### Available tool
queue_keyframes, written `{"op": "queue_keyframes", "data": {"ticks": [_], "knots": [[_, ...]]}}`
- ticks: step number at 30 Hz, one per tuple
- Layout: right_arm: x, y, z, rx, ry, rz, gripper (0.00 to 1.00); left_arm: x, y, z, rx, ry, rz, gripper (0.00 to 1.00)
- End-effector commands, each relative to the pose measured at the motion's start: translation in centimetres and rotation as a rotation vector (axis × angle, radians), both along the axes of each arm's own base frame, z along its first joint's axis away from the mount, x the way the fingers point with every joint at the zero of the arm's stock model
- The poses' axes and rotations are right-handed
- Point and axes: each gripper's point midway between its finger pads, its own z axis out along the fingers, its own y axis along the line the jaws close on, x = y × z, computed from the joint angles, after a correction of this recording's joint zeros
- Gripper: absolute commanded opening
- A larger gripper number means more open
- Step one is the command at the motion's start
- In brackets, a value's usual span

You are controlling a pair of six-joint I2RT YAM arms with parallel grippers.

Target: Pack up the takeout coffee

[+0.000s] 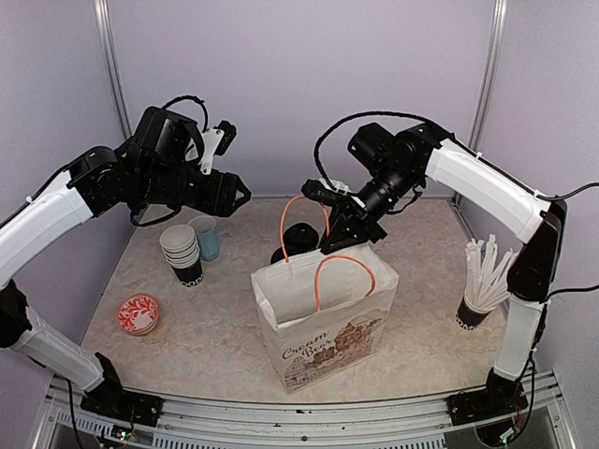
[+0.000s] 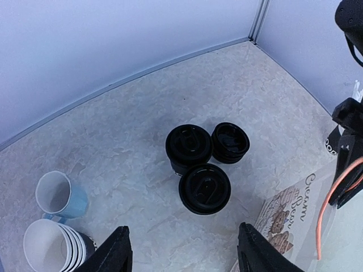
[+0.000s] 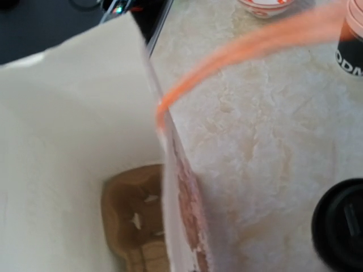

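1. The takeout coffee cups stand lidded and touching, just behind the paper bag.
2. Your left gripper hovers above them, jaws wide, empty.
3. Your right gripper is at the bag's rear rim; its grip can't be told.
4. The blue mug and the cup stack sit apart, to the left.

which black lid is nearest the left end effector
The front lid, just ahead of the left end effector; the rear-left lid and rear-right lid sit farther back.

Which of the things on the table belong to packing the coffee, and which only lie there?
For the job: lidded cups; bag.
Lying about: lidless cup stack; blue mug; red bowl; straws; what looks like a lid stack.
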Motion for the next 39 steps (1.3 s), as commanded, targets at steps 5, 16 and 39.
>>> {"op": "queue_keyframes", "data": {"ticks": [5,16,39], "knots": [[-1.7,-2.2,0.2,-0.059,-0.036,0.010,0.00,1.1,-0.3,-3.5,0.091,0.042,-0.026,0.58],[0.3,-8.7,-0.6,-0.112,-0.062,-0.141,0.00,2.2,-3.4,-11.7,0.255,0.191,-0.138,0.62],[1.8,-10.9,-2.1,-0.148,-0.018,-0.218,0.00,4.3,-9.1,-19.4,0.497,0.252,-0.263,0.78]]}}
